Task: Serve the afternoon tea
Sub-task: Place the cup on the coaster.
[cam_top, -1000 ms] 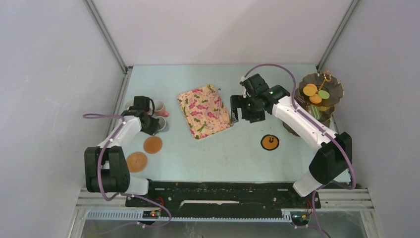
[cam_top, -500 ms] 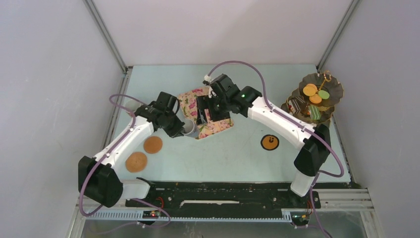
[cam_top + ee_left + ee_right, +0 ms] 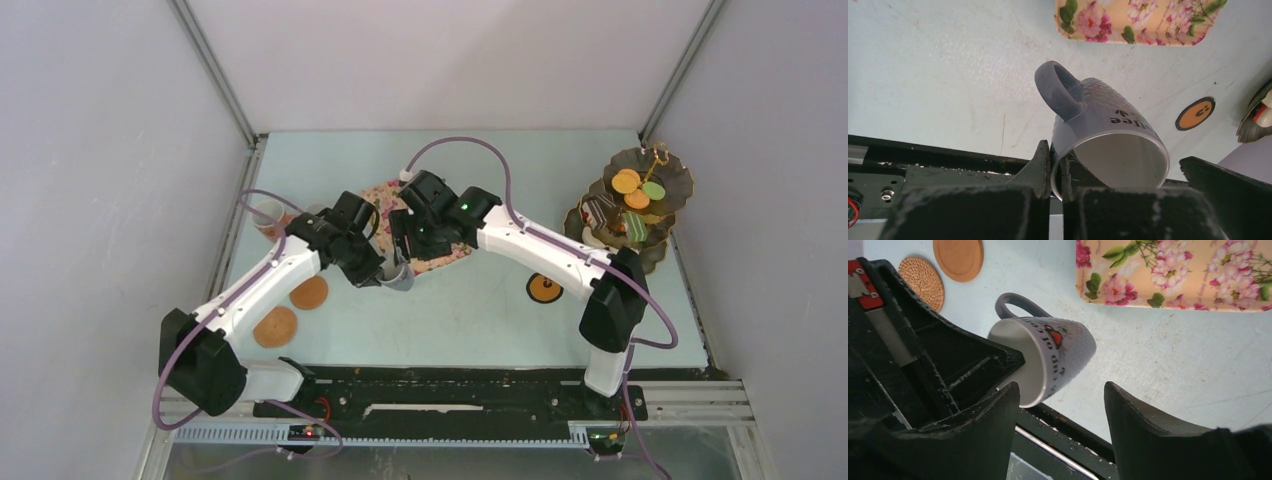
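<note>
My left gripper (image 3: 1055,150) is shut on the rim of the grey mug (image 3: 1108,125), one finger inside and one outside. The mug (image 3: 401,277) hangs tilted above the table by the floral tray's near edge, handle sideways. My right gripper (image 3: 1060,405) is open just beside it; the mug (image 3: 1063,352) sits past its left finger, untouched. The dark three-tier stand (image 3: 640,200) at the far right carries biscuits, macarons and cake slices. A pink-orange mug (image 3: 270,217) stands at the far left. Two brown coasters (image 3: 309,292) (image 3: 276,326) lie near the left, an orange one (image 3: 545,288) at the right.
The floral tray (image 3: 450,257) lies mid-table, mostly covered by both arms, which meet close together over it. The black front rail (image 3: 450,385) runs along the near edge. Enclosure walls stand on the left, right and back.
My left arm has carried the grey mug from the far left to the table's middle. My right arm has swung left across the tray to meet it, and its jaws have narrowed.
</note>
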`<action>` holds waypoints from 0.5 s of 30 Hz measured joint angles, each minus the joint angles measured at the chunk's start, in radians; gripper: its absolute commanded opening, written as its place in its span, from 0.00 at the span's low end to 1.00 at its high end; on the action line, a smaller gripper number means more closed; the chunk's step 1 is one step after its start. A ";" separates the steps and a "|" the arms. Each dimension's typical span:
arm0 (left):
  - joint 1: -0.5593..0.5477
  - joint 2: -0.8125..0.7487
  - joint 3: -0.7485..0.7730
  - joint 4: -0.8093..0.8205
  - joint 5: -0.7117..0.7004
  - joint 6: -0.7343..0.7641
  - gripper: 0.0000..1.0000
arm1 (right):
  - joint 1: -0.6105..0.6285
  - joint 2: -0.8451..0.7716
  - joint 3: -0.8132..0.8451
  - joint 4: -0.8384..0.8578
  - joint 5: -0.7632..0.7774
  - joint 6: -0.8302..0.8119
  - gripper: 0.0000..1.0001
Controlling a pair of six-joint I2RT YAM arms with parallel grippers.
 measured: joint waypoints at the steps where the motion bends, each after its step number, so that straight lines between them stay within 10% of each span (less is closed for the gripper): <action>1: -0.008 0.000 0.000 0.000 -0.001 -0.004 0.00 | 0.010 0.000 -0.001 -0.001 0.004 0.004 0.64; 15: -0.065 0.000 -0.001 0.007 0.000 -0.075 0.00 | 0.076 0.042 -0.003 -0.059 0.177 0.104 0.31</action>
